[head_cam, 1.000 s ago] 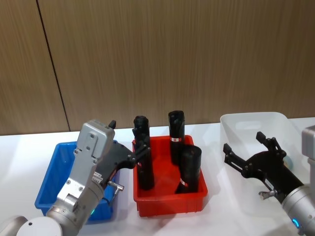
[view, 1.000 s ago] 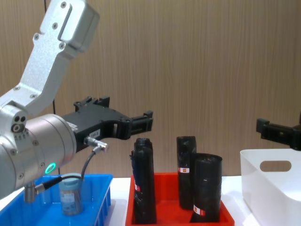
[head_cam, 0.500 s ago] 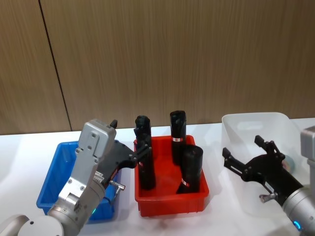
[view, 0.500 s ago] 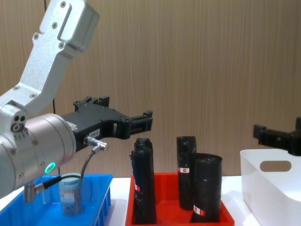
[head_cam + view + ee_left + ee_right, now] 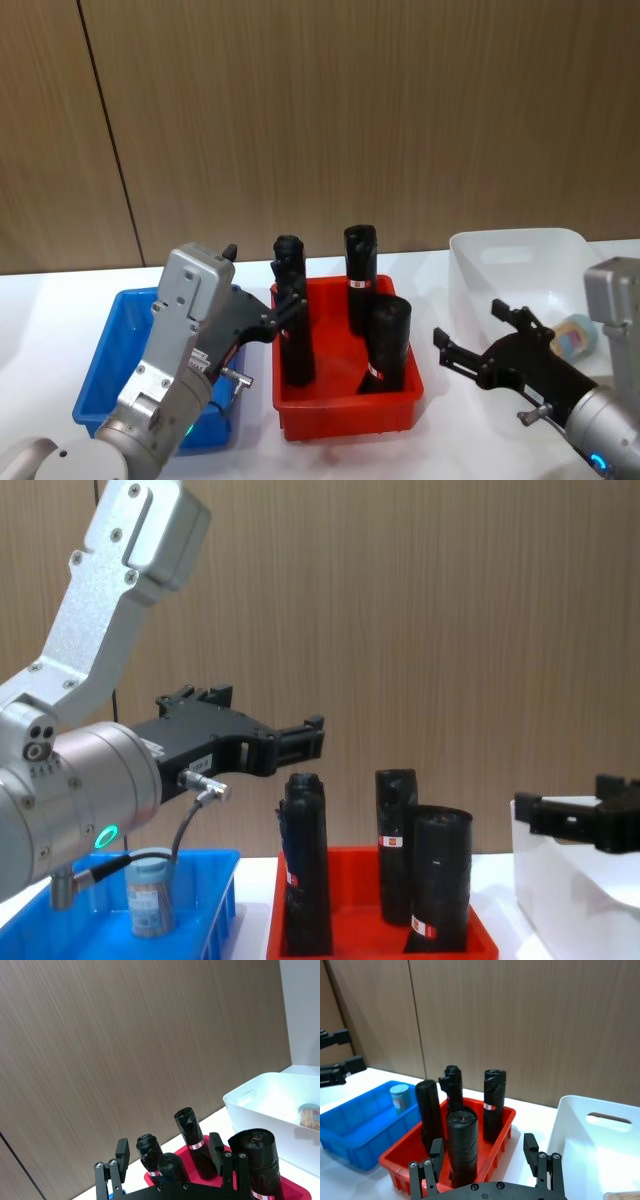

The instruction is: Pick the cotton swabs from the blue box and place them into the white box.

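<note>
Jar (image 5: 573, 337) of cotton swabs is lying inside the white box (image 5: 480, 262), behind the empty, wide-open right pincer (image 5: 482, 354); another is standing in the blue box (image 5: 210, 872) below the open, empty left pincer (image 5: 300, 738), awaiting pickup.

Red tray (image 5: 345, 418) near the white table's (image 5: 40, 330) back edge, mid-width — four black rolls (image 5: 386, 345) upright inside, red-white stickers on them. Two at its back, two nearer front. Brown wood-panel wall (image 5: 400, 110) behind.
</note>
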Motion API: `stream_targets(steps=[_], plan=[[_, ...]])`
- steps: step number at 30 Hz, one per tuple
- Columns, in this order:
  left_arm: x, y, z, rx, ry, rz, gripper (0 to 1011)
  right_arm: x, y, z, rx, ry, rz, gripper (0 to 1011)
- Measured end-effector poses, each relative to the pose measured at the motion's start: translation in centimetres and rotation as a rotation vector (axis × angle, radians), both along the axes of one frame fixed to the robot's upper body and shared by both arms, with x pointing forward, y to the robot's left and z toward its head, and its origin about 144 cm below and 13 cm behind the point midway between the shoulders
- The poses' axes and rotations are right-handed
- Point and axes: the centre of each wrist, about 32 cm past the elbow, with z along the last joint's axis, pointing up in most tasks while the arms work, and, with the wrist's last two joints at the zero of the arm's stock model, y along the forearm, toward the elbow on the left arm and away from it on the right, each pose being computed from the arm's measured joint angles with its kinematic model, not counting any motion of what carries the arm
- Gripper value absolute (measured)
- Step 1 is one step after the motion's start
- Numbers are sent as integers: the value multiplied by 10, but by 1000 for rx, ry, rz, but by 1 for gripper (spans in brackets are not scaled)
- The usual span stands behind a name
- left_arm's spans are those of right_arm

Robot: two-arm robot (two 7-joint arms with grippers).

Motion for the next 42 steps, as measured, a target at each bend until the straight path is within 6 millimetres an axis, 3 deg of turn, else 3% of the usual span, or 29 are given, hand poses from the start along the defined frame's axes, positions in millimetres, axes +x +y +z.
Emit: stream_targets(steps=[22, 42], plan=[[0, 0, 0, 0, 0, 0, 1004, 44, 13, -15, -15, 97, 133, 1002], [0, 0, 0, 0, 0, 0, 1004, 89, 32, -30, -46, 137, 147, 1002]])
